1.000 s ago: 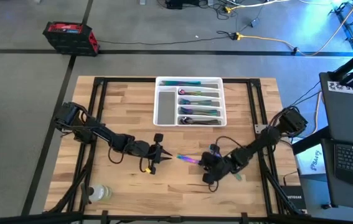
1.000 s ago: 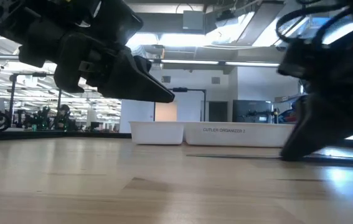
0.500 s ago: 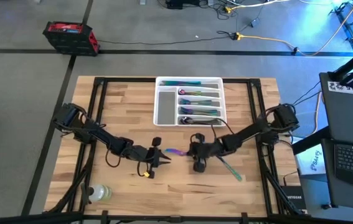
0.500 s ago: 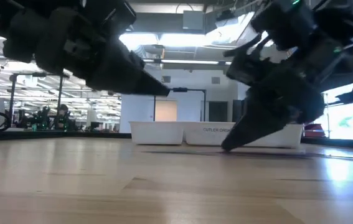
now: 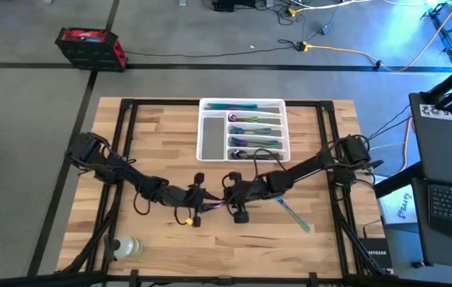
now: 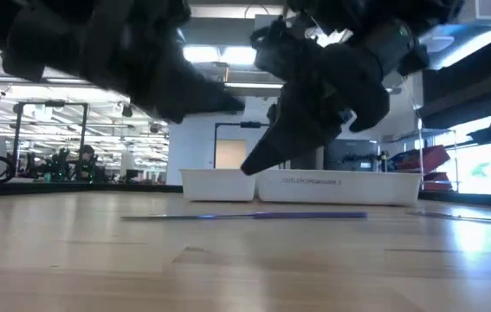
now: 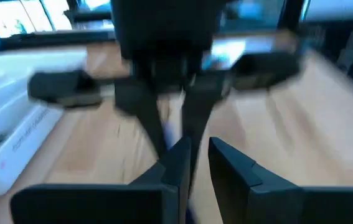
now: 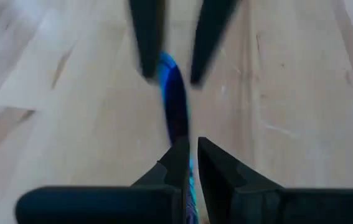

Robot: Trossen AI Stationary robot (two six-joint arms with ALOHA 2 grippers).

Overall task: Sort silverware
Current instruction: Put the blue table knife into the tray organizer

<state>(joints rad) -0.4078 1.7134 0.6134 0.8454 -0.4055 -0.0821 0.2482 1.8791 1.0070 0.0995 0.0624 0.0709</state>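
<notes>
A slim blue-purple piece of silverware [image 5: 218, 206] lies flat on the wooden table [image 5: 162, 127]. In the low view this piece [image 6: 245, 216] rests level on the wood. Both grippers hang above its middle, tip to tip. My left gripper [image 5: 207, 207] comes from the table's left, nearly level, and is open by a narrow gap [image 7: 200, 152]. My right gripper [image 5: 227, 201] slants down from the right, shut [image 8: 193, 149], its tip [image 6: 247, 169] clear of the piece. Another teal piece [image 5: 293, 215] lies flat to the right.
The white compartmented tray [image 5: 210, 139] stands at the far middle, with sorted silverware [image 5: 253, 131] in its right compartments. A clear bottle [image 5: 126, 247] lies near the front left corner. Bare wood shows along the near edge.
My right gripper has swept toward the table's left, up to my left gripper, rolling as it went and rising off the wood. The blue-purple piece has shifted a little leftward along the table and now lies under both tips.
</notes>
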